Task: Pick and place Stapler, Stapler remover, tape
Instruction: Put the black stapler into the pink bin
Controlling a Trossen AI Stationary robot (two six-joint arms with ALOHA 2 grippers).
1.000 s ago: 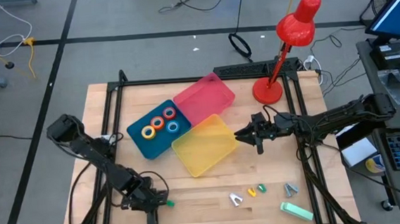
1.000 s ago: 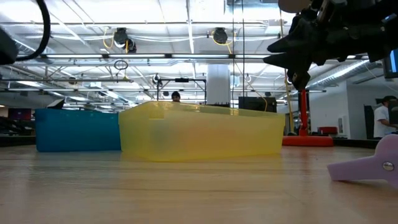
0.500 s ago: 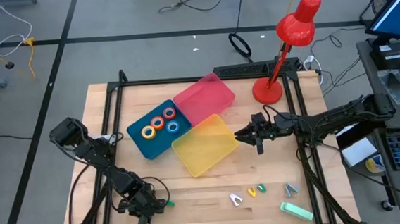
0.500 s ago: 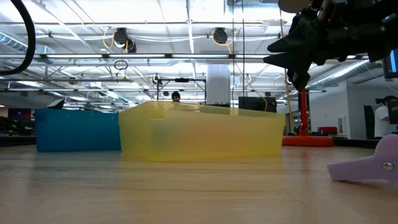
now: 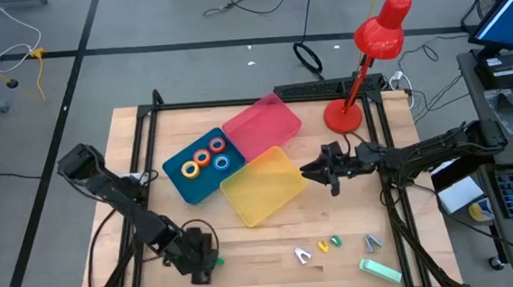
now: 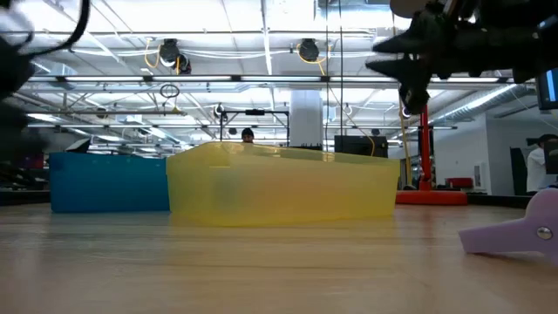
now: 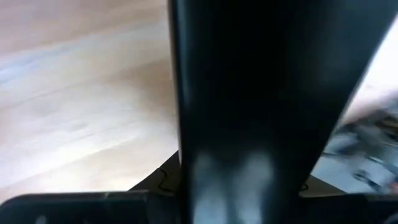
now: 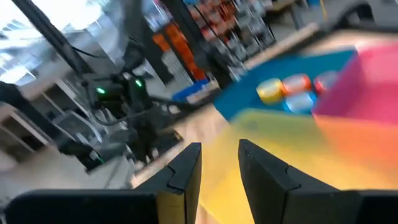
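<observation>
My left gripper (image 5: 201, 258) is near the table's front left and is shut on a black stapler (image 7: 249, 93), which fills most of the left wrist view. Several tape rolls lie in the blue bin (image 5: 180, 187): yellow (image 5: 190, 169), orange (image 5: 202, 158), red (image 5: 217, 146) and blue (image 5: 222, 161). My right gripper (image 5: 311, 170) hovers level beside the yellow bin's (image 5: 262, 186) right rim. Its fingers (image 8: 186, 171) stand slightly open with nothing between them. A pale staple remover (image 5: 302, 255) lies on the wood near the front edge. My left gripper has the black stapler (image 7: 249, 93) between its fingers, slanting down at it from above. The stapler's own body hides the fingertips, so the part held cannot be told. In the high view the stapler looks just clear of the wood.
A pink bin (image 5: 263, 128) stands behind the yellow one. A red desk lamp (image 5: 360, 73) stands at the far right. Small yellow (image 5: 322, 246), green (image 5: 335, 241) and grey (image 5: 372, 241) pieces and a mint stapler (image 5: 379, 271) lie near the front right. Bare wood lies between the arms.
My left gripper has dipped toward the near edge, then come up a little and toward the table's right. It has rolled about as it moved, and the black stapler has come with it. My right gripper has tipped up slightly in place.
</observation>
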